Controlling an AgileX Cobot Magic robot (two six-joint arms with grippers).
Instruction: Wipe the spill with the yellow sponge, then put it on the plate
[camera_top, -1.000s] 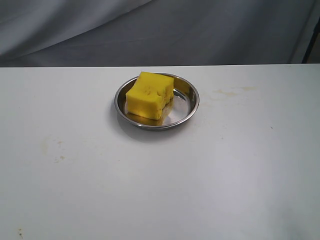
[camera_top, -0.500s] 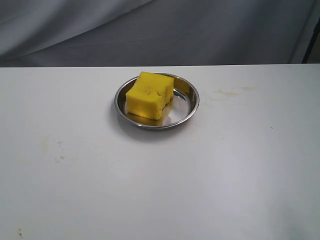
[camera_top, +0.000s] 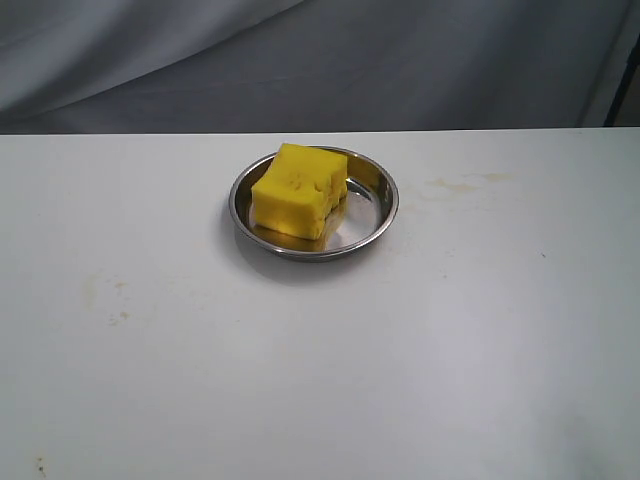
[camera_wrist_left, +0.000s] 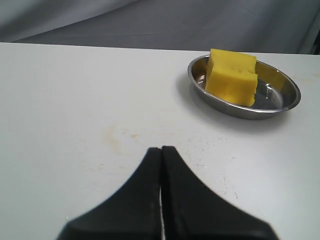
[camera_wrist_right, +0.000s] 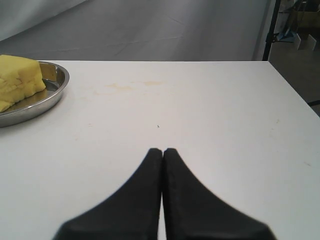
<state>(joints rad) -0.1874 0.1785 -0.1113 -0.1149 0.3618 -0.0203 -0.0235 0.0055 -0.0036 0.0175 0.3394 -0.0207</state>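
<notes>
The yellow sponge rests in the left half of the steel plate at the middle back of the white table; the same sponge and plate show in the left wrist view, the sponge and plate at the edge of the right wrist view. No amber spill shows anywhere. My left gripper is shut with nothing in it, well short of the plate. My right gripper is shut and empty too, off to the plate's side. Neither gripper appears in the exterior view.
A faint pale yellowish dried stain lies right of the plate, seen too as a stain in the right wrist view. Faint marks dot the table's left part. The table's right edge drops off beside dark equipment.
</notes>
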